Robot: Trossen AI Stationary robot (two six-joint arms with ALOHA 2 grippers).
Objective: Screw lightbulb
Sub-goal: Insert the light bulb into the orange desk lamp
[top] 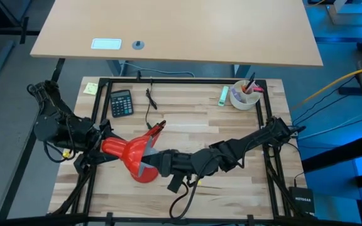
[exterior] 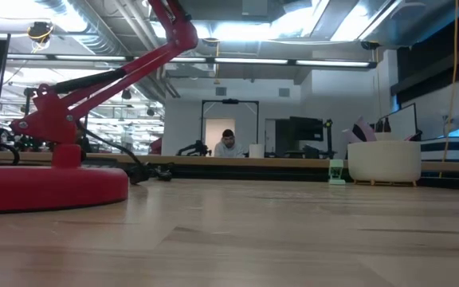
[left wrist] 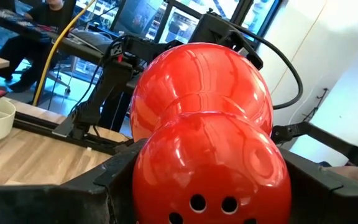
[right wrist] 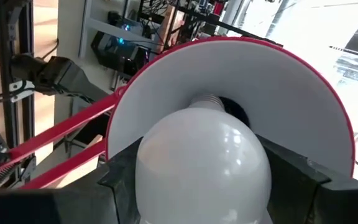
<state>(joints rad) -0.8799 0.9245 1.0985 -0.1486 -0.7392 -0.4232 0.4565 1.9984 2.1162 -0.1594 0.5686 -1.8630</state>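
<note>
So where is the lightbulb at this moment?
In the right wrist view the lightbulb sits between the right gripper's jaws, its screw base pointing into the white mouth of the red lamp's shade, over the middle of the table.

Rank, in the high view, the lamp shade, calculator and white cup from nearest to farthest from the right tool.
1. Lamp shade: right at the right tool, which holds the lightbulb at its mouth.
2. Calculator: back left of the table.
3. White cup: back right corner, farthest.
</note>
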